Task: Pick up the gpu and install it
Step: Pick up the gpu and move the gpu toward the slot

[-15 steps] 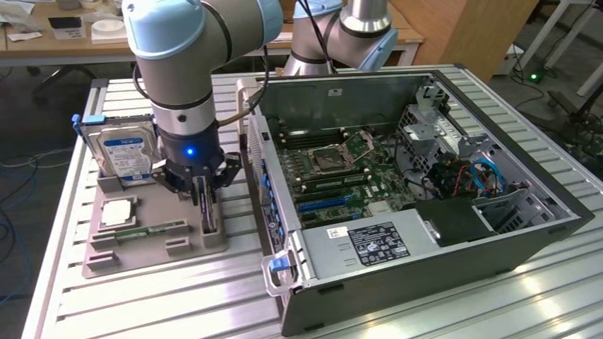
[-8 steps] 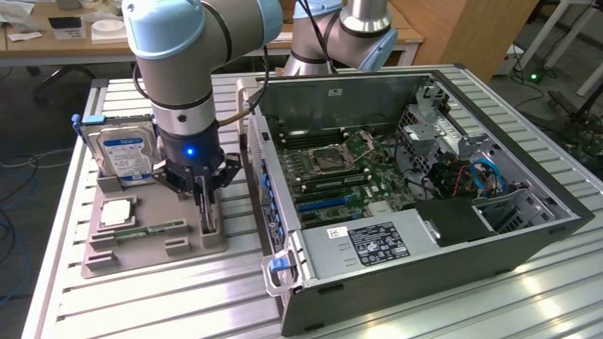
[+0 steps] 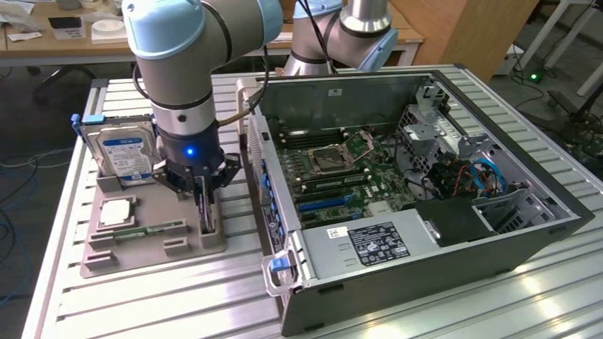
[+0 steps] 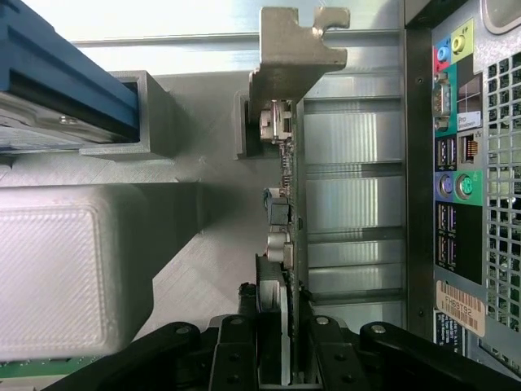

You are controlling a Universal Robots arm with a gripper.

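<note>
Beside the open computer case (image 3: 424,176), the gripper (image 3: 203,194) is at the gpu (image 3: 206,215)
Jaws pinch the gpu from both sides; it stands on its edge in the grey holder (image 3: 141,247), next to the case wall

Exterior cam's up high, angled down over the slatted table (image 3: 141,304), with the open PC case (image 3: 527,236) on the right of the frame. Wrist cam points straight down, super close over the gpu (image 4: 289,73). Both catch that card, the grey parts tray (image 3: 141,251) and the case's rear panel (image 4: 456,204).
</note>
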